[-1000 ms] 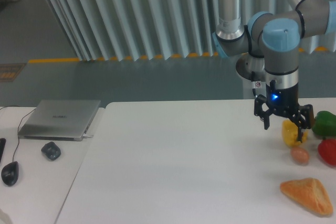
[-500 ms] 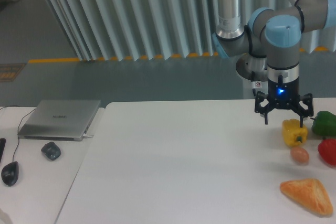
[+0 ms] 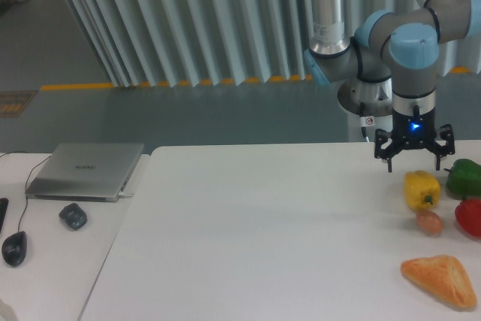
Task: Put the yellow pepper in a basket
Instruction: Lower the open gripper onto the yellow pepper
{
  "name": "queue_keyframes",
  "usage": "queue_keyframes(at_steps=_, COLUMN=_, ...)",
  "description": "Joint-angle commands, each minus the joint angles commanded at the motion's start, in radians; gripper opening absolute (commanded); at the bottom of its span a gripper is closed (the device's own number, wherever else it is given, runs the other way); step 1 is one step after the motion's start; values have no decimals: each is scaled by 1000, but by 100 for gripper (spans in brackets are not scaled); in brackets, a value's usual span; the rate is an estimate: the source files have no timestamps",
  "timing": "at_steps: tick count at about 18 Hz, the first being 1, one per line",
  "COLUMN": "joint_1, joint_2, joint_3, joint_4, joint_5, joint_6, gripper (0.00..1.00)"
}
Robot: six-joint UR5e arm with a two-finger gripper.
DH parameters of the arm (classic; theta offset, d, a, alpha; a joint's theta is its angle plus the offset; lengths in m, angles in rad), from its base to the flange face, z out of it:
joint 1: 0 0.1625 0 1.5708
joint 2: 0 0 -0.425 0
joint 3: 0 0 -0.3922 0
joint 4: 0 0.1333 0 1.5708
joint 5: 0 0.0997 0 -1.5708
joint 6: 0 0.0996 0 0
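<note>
The yellow pepper (image 3: 421,189) rests on the white table (image 3: 263,238) near the right edge, glossy and lobed, with its stem facing the camera. My gripper (image 3: 414,165) hangs well above and slightly behind it, fingers spread open and pointing down, nothing between them. No basket is in view.
A green pepper (image 3: 465,177) and a red pepper (image 3: 470,216) lie right of the yellow one. A small brown egg-like item (image 3: 429,222) sits just in front of it, and a croissant-like pastry (image 3: 440,281) nearer the front. A laptop (image 3: 85,170), a dark object (image 3: 73,216) and a mouse (image 3: 13,247) lie at the left.
The gripper has come down and shifted slightly right, off the yellow pepper, which it hung high above a second ago. The pepper stays on the table.
</note>
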Motion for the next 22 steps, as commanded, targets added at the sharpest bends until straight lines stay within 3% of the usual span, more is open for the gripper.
queue_keyframes(at_steps=8, joint_1=14, joint_2=-60, joint_3=-2, joint_4=26, joint_5=23, joint_6=-40, gripper=100)
queue_keyframes(at_steps=22, joint_1=-9, joint_2=-113, joint_3=-25, joint_4=26, joint_5=90, joint_6=-84, gripper=100)
